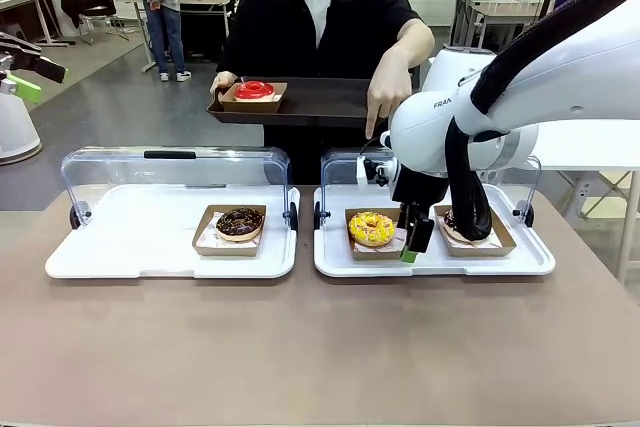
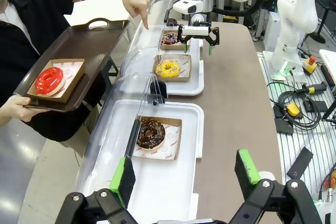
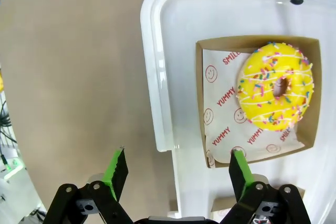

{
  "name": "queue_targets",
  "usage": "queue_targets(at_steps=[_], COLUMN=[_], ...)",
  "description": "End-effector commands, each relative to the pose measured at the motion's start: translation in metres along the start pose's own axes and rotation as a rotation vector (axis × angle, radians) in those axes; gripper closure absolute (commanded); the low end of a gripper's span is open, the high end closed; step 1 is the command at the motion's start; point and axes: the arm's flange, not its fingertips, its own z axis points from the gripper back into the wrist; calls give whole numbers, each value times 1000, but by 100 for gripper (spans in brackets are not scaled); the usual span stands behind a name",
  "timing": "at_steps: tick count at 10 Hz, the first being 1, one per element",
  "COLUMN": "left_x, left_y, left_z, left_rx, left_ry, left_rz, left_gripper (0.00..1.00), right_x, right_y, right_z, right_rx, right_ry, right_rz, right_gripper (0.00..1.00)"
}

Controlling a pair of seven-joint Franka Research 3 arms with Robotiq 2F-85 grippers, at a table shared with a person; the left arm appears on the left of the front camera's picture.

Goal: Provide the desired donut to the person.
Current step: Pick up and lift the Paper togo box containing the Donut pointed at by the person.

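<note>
Yellow donut [image 3: 275,86] in seemingly cardboard box [image 3: 231,43]

Yellow sprinkled donut [image 1: 372,228] flat in box [image 1: 352,216], R tray [image 1: 335,252]; person's hand [image 1: 388,95] points down behind it.

Right gripper [image 1: 414,239] hangs low over the right tray [image 1: 335,252], just beside the yellow donut [image 1: 372,228]. A dark donut [image 1: 450,219] is mostly hidden behind the arm. The person's hand [image 1: 386,97] points down at that tray. Their brown tray [image 1: 320,102] carries a red donut [image 1: 254,90]. A chocolate donut [image 1: 240,222] sits in the left tray [image 1: 130,237].
</note>
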Motion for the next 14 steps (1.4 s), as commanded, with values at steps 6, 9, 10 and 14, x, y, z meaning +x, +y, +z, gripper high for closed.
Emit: queue_targets(at_steps=[6, 9, 10, 14], left_x=[2, 2, 2, 2], left_y=[-1, -1, -1, -1], left_z=[1, 1, 1, 1], left_rx=[-3, -3, -3, -3], left_ry=[-11, -11, -11, -11], left_rz=[16, 16, 16, 16], left_gripper=[0, 0, 0, 0], right_x=[-2, -7, -8, -14], right_y=[-24, -43, -47, -57], right_z=[-16, -29, -31, -41], right_rx=[-32, -55, -56, -40], right_ry=[-25, -15, 2, 24], right_rz=[18, 25, 29, 11], right_gripper=[0, 0, 0, 0])
